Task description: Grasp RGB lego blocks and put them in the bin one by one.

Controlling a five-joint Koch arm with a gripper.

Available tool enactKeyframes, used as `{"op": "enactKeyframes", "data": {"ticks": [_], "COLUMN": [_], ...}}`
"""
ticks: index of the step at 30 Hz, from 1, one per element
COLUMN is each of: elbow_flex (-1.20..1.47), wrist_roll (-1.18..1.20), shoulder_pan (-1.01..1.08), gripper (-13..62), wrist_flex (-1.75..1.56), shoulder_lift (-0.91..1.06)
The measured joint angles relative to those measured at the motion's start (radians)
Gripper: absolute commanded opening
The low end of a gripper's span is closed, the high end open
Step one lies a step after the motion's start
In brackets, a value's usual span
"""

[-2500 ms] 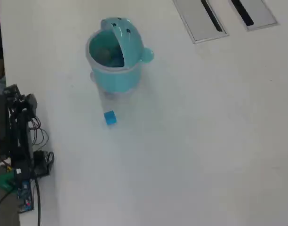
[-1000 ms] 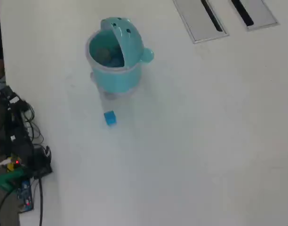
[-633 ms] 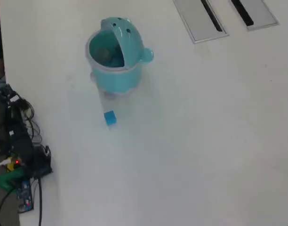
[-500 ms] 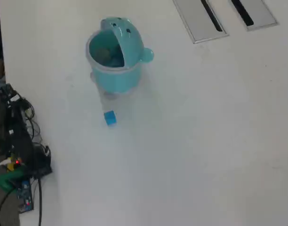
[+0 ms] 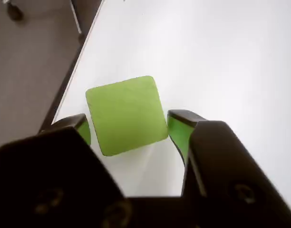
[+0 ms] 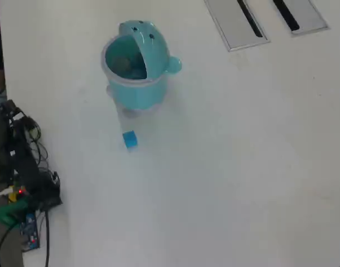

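End effector (image 5: 129,124) jaws apart around a flat, matte green square (image 5: 126,115) (rounded corners).

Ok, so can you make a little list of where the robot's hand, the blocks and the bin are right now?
hand: open, one jaw on each side of the green block, in the wrist view
green block: lying flat on the table close to its edge, between the jaws
blue block: on the table, just below the bin in the overhead view, not touching it
bin: standing upright, mouth open under its hood
inside the bin: too dim to tell
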Motion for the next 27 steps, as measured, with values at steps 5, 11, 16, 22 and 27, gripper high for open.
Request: {"op": "enactKeyframes", "data": {"ticks": [5, 11, 16, 22, 27], "elbow_flex": [0.002, 0.002, 0.002, -0.043, -0.044], "wrist_roll": [0.017, 0.117, 0.166, 0.167, 0.206], "shoulder_pan": [0.003, 0.002, 0.021, 0.092, 0.178], "gripper": [22.8, 11.7, 5.2, 4.0, 3.9], "wrist_flex": [-0.015, -0.049, -0.049, -0.155, -0.258], "shoulder_lift": [-0.006, -0.008, 0.005, 0.193, 0.311]}}
